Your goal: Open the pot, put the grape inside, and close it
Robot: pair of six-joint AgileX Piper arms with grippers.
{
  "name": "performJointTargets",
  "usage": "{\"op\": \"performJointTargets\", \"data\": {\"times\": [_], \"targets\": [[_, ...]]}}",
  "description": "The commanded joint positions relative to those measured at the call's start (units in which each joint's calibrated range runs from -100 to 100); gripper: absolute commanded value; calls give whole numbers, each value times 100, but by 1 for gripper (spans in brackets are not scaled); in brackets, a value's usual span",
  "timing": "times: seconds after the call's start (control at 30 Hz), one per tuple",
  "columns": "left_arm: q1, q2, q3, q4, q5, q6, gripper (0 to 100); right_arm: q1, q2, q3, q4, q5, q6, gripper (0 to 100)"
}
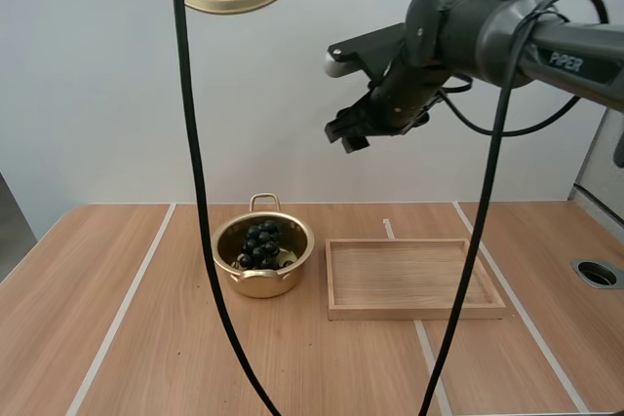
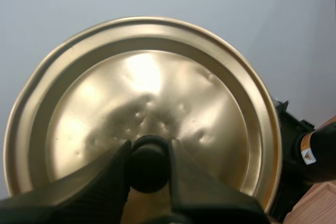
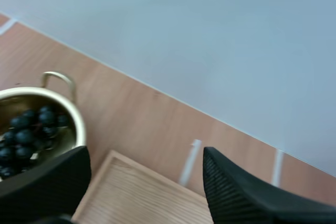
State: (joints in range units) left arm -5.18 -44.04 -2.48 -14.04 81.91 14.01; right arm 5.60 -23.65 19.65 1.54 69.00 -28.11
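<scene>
While left jaws pinch the lid aloft, right jaws stand spread.

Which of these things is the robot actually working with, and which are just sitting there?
For the job:
- lid, pinched by its knob in the left gripper
- pot
- grapes, inside the pot

Just lying about:
- tray, empty, beside the pot
- right gripper, open, holding nothing
</scene>
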Motion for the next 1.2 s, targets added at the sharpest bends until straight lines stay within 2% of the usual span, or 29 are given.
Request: {"op": "performJointTargets", "data": {"times": [0.0,0.27,0.3,0.33,0.47,0.97,1.17], "targets": [[-7,75,61,-38,-94,-126,0,-266,-290,-1,-154,52,15,100],[-7,450,616,-26,-130,-126,0,-808,-838,-1,-154,247,15,100],[-7,517,714,-26,-168,-126,0,-849,-889,-1,-154,247,15,89],[-7,588,843,-26,-226,-126,0,-880,-945,-1,-154,247,41,73],[-7,861,1318,-26,-404,-126,0,-918,-1159,-1,-154,247,202,0],[-7,1637,3343,-26,-2436,75,0,-918,-1442,-1,-66,330,216,0],[-7,2222,3531,-26,-2477,111,0,-918,-1442,-1,-65,330,206,0]]}}
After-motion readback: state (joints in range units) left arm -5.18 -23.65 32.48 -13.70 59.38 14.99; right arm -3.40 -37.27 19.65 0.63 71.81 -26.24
